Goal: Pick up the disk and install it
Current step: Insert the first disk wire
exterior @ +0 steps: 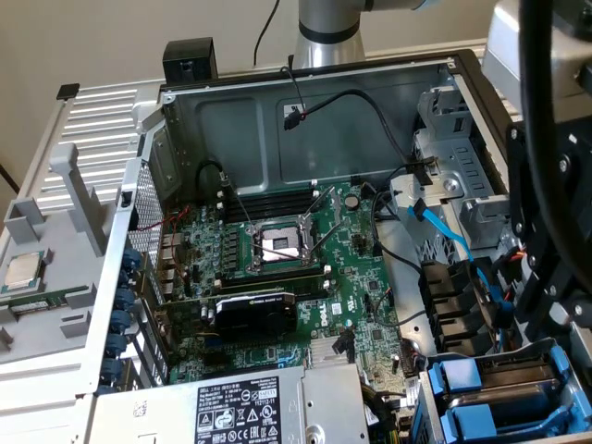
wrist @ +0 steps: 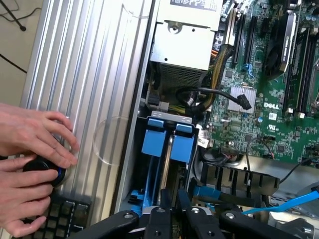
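The disk (wrist: pixel 168 158) shows edge-on in the wrist view, a thin metal slab running away from the camera between the rails and two end tabs of its blue frame (wrist: pixel 154 139). It stands in the drive bay at the corner of the open computer case. My gripper (wrist: pixel 173 196) sits at its near end, with the black fingers (wrist: pixel 163 204) drawn close together on that edge. In the exterior view the arm's black wrist (exterior: pixel 555 277) hangs over the bay's blue frames (exterior: pixel 462 384) at the lower right.
The grey power-supply box (exterior: pixel 250 412) borders the bay. The green motherboard (exterior: pixel 361 305) carries an open processor socket (exterior: pixel 280 243) and a black graphics card (exterior: pixel 254 314). Loose black cables (wrist: pixel 214 97) and a blue cable (exterior: pixel 444 231) lie nearby. A person's hands (wrist: pixel 35 149) rest on a black knob beside the ribbed panel (wrist: pixel 84 74).
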Action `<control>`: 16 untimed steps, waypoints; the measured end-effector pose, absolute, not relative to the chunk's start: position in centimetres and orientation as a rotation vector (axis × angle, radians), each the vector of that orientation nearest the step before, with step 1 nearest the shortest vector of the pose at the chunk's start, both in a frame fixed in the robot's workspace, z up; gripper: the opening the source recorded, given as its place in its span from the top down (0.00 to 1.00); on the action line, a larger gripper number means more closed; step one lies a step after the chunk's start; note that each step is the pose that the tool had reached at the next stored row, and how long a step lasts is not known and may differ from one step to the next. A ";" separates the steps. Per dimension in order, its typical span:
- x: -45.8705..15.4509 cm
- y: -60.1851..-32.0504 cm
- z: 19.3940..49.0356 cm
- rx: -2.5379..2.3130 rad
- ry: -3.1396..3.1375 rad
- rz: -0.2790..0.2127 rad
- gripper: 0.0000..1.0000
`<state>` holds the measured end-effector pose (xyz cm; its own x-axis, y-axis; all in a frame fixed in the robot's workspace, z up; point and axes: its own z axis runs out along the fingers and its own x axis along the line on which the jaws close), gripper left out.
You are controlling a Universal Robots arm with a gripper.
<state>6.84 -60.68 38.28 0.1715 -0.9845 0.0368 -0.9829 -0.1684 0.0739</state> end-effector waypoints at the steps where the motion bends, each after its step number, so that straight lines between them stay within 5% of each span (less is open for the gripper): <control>1: 6.9 -60.7 38.3 2.339 -1.969 -0.033 0.83; 14: 7.7 -60.3 38.2 2.311 -1.944 -0.073 0.83; 16: 7.7 -60.3 38.2 2.311 -1.944 -0.073 0.75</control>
<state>7.69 -60.27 38.22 0.1732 -0.9840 0.0407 -0.9782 -0.1671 0.1233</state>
